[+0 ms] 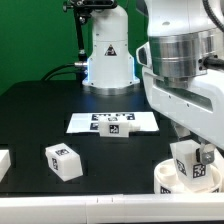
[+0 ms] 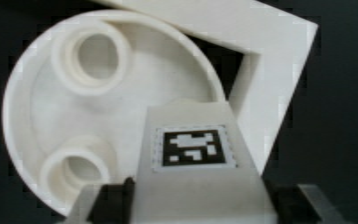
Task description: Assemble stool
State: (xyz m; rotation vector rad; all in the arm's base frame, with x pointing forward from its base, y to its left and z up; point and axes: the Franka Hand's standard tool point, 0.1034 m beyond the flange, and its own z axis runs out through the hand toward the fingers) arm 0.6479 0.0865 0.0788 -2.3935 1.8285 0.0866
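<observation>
The stool's round white seat disc [image 1: 164, 181] lies at the table's front, on the exterior view's right. In the wrist view the seat disc [image 2: 51, 100] shows two round sockets. My gripper [image 1: 196, 157] is shut on a chunky white tagged leg [image 1: 190, 166] and holds it upright over the disc. Seen from the wrist, my gripper [image 2: 211, 202] has its dark fingers [image 2: 110, 202] pressed on both sides of the leg [image 2: 202, 140]. The leg's far end is over the disc; whether it sits in a socket I cannot tell. A loose leg [image 1: 63, 161] lies at the front left, and a further white part [image 1: 3, 162] is cut off by the left edge.
The marker board [image 1: 140, 121] lies mid-table with a small tagged block [image 1: 115, 128] on it. The arm's white base [image 1: 108, 50] stands at the back. An angled white wall piece [image 2: 265, 45] stands along the seat disc's front and right side. The table's front edge runs close under the disc.
</observation>
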